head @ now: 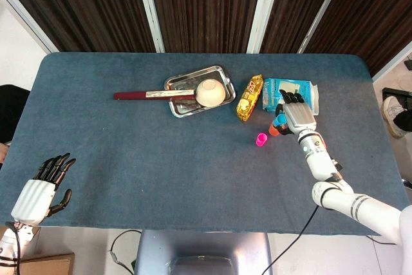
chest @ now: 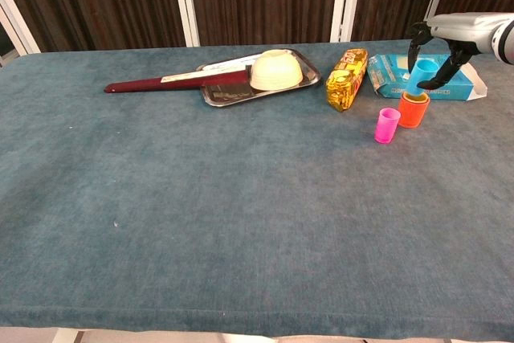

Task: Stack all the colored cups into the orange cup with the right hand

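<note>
Head and chest views of a blue cloth-covered table seen at one moment. At the right of the chest view the right hand pinches the blue cup between thumb and fingers, the cup tilted and its lower end set at the mouth of the orange cup — whether it is seated inside cannot be told. The orange cup stands upright on the cloth, right of centre in the head view, with the pink cup upright just beside it toward the lower left, apart from it. In the head view the right hand covers only part of the blue cup; the pink cup shows clear of it. Behind the cups lie a light-blue packet and a yellow snack packet. Upper centre: a metal tray holding an upturned cream bowl, with a dark red utensil reaching from the tray toward the left. The left hand sits at the lower-left corner of the head view, just inside the table edge — fingers apart, holding nothing.
</note>
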You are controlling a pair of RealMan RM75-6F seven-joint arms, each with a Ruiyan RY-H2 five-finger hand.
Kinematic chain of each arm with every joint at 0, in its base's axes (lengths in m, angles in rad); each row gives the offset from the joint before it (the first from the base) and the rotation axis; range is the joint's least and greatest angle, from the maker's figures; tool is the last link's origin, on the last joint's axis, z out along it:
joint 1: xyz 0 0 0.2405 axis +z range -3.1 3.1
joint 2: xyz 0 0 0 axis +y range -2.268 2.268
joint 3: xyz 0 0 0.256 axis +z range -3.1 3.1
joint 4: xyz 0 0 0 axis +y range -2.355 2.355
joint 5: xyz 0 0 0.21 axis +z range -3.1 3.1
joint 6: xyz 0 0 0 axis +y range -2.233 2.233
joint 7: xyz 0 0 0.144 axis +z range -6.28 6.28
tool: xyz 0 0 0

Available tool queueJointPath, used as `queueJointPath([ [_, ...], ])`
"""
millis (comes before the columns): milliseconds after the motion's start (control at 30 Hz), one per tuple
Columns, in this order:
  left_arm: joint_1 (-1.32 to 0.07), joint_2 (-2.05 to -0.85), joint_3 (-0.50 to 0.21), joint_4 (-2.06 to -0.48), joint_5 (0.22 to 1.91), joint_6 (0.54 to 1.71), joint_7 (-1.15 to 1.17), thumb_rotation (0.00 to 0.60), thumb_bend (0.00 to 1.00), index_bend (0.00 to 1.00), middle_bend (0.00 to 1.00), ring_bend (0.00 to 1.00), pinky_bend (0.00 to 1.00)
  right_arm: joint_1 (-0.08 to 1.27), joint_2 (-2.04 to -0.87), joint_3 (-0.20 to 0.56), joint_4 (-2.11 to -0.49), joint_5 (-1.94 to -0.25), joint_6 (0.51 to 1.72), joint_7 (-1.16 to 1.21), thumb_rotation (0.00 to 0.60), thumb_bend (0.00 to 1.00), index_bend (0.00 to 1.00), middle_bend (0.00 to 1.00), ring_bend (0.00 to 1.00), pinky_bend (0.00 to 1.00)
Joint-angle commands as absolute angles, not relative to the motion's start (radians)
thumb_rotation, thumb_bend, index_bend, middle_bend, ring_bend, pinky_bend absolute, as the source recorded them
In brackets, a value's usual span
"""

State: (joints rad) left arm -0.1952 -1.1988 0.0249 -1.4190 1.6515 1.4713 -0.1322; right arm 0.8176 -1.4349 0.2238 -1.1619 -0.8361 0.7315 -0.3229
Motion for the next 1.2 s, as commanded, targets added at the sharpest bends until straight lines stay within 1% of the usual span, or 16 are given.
queueJointPath([
  [33, -0.195, -1.199, 0.026, -1.419, 1.651, 1.471, -0.133, 0.6, 0.5, 0.0, 0.0, 0.02, 0.11, 0.817, -1.438, 0.222, -1.157, -0.838, 0.735, -0.321, 0.6, 0.43, 0.62, 0.03, 0.0, 0.0],
  [200, -0.195, -1.198, 0.025, -1.419, 1.65, 1.471, -0.133, 0.6, 0.5, 0.0, 0.0, 0.02, 0.11, 0.816, -1.442, 0.213, -1.151, -0.842, 0.731, -0.315, 0.6, 0.43, 0.61, 0.03, 0.0, 0.0],
  [267, -0.195, -1.198, 0.025, -1.419, 1.649, 1.47, -0.134, 0.6, 0.5, 0.0, 0.0, 0.02, 0.11, 0.817, -1.442, 0.209, -1.15, -0.841, 0.725, -0.317, 0.6, 0.43, 0.58, 0.03, 0.0, 0.0],
  [367, -0.195, -1.198, 0.025, -1.417, 1.653, 1.474, -0.139, 0.6, 0.49, 0.0, 0.0, 0.02, 0.11, 0.819, -1.438, 0.201, -1.153, -0.834, 0.714, -0.325, 0.6, 0.43, 0.45, 0.02, 0.0, 0.0],
  [467, -0.195, -1.198, 0.025, -1.415, 1.654, 1.477, -0.141, 0.6, 0.49, 0.0, 0.0, 0.02, 0.11, 0.818, -1.435, 0.198, -1.16, -0.835, 0.715, -0.324, 0.6, 0.43, 0.35, 0.0, 0.0, 0.0],
  [533, -0.195, -1.198, 0.025, -1.415, 1.653, 1.476, -0.142, 0.6, 0.49, 0.0, 0.0, 0.02, 0.11, 0.815, -1.427, 0.197, -1.171, -0.842, 0.723, -0.319, 0.6, 0.43, 0.29, 0.0, 0.0, 0.0],
  [600, -0.195, -1.198, 0.025, -1.415, 1.652, 1.474, -0.143, 0.6, 0.49, 0.0, 0.0, 0.02, 0.11, 0.808, -1.413, 0.197, -1.197, -0.856, 0.733, -0.308, 0.6, 0.43, 0.26, 0.0, 0.0, 0.0],
  [733, -0.195, -1.197, 0.025, -1.416, 1.651, 1.475, -0.142, 0.6, 0.49, 0.0, 0.0, 0.02, 0.11, 0.778, -1.358, 0.183, -1.307, -0.938, 0.774, -0.277, 0.6, 0.43, 0.26, 0.0, 0.0, 0.0],
  [800, -0.196, -1.198, 0.026, -1.417, 1.653, 1.474, -0.14, 0.6, 0.49, 0.0, 0.0, 0.02, 0.11, 0.76, -1.329, 0.161, -1.372, -0.993, 0.797, -0.275, 0.6, 0.43, 0.26, 0.0, 0.0, 0.0],
  [900, -0.198, -1.2, 0.029, -1.418, 1.657, 1.47, -0.135, 0.6, 0.49, 0.0, 0.0, 0.02, 0.11, 0.747, -1.31, 0.127, -1.426, -1.045, 0.822, -0.304, 0.6, 0.43, 0.26, 0.0, 0.0, 0.0],
  [1000, -0.199, -1.201, 0.031, -1.42, 1.662, 1.471, -0.132, 0.6, 0.49, 0.0, 0.0, 0.02, 0.11, 0.745, -1.323, 0.11, -1.432, -1.056, 0.825, -0.329, 0.6, 0.43, 0.28, 0.0, 0.0, 0.0],
  [1200, -0.196, -1.201, 0.029, -1.415, 1.665, 1.483, -0.14, 0.6, 0.49, 0.0, 0.0, 0.02, 0.11, 0.755, -1.393, 0.105, -1.359, -1.034, 0.817, -0.354, 0.6, 0.43, 0.33, 0.0, 0.0, 0.0],
])
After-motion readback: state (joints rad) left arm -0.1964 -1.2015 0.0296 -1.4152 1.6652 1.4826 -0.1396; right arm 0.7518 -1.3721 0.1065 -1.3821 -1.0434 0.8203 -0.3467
